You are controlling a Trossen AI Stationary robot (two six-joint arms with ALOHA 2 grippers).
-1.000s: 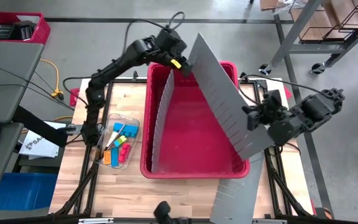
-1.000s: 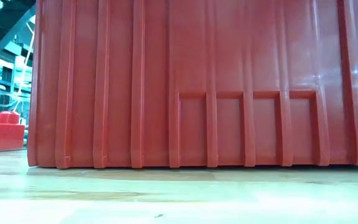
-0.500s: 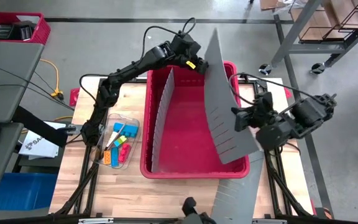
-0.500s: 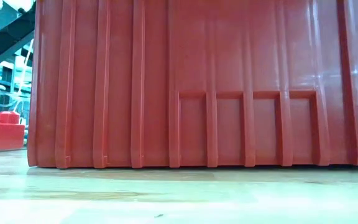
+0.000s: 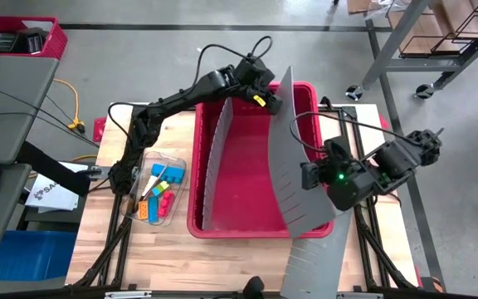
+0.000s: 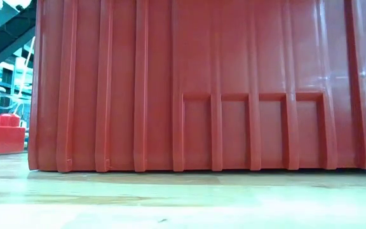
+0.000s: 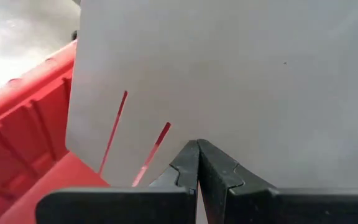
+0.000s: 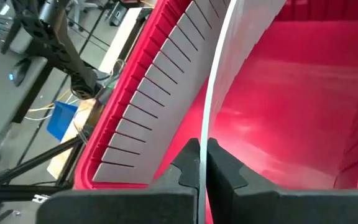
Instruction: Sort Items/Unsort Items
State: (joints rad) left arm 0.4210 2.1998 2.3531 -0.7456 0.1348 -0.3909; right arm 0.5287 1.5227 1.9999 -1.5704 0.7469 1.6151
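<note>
1. Your wooden desk stands on a grey concrete floor and carries one large red bin.
2. Three grey slotted dividers: one upright in the bin, one lying flat at the desk's front edge, and one carried divider tilted over the bin.
3. Your left gripper is clamped shut on the carried divider's far end.
4. Your right gripper is pinched shut on its near end.
5. The items sit in one clear tray, left of the bin.
</note>
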